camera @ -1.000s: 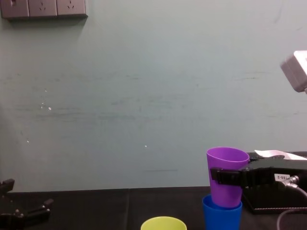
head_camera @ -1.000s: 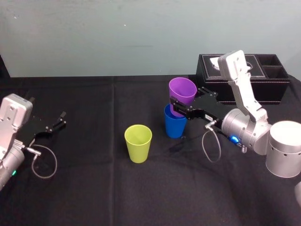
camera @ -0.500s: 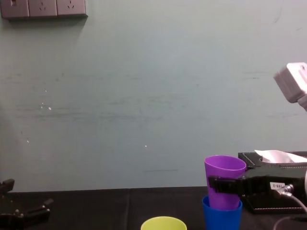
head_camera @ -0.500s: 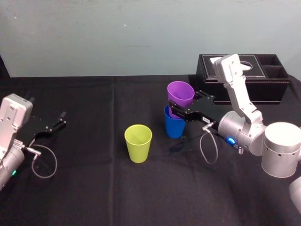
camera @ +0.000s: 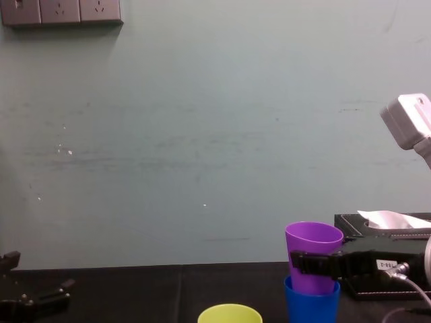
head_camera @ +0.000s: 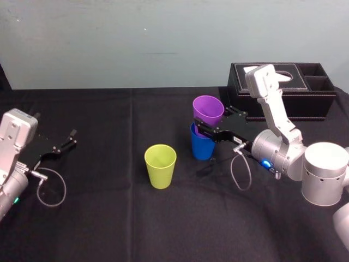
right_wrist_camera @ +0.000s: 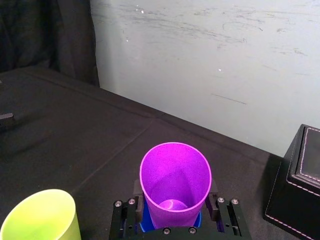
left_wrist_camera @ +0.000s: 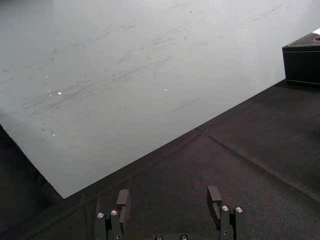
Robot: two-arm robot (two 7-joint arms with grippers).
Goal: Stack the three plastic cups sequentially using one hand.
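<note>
The purple cup (head_camera: 208, 111) sits partly down inside the blue cup (head_camera: 202, 146), right of the table's middle. My right gripper (head_camera: 199, 126) is shut on the purple cup, one finger on each outer side of it, as the right wrist view shows around the purple cup (right_wrist_camera: 175, 182). From the chest view, the purple cup (camera: 313, 252) rises out of the blue cup (camera: 310, 306) with the right gripper (camera: 303, 263) across it. The yellow-green cup (head_camera: 160, 165) stands upright and alone, to the left of the stack. My left gripper (head_camera: 71, 137) is parked open at the far left.
A black tissue box (head_camera: 283, 93) with side compartments stands at the back right, behind the right arm. A black cloth (head_camera: 109, 218) covers the table. A grey cable loop (head_camera: 240, 172) hangs under the right wrist.
My right gripper has lowered the purple cup deeper into the blue cup. The yellow-green cup and the left arm have not moved.
</note>
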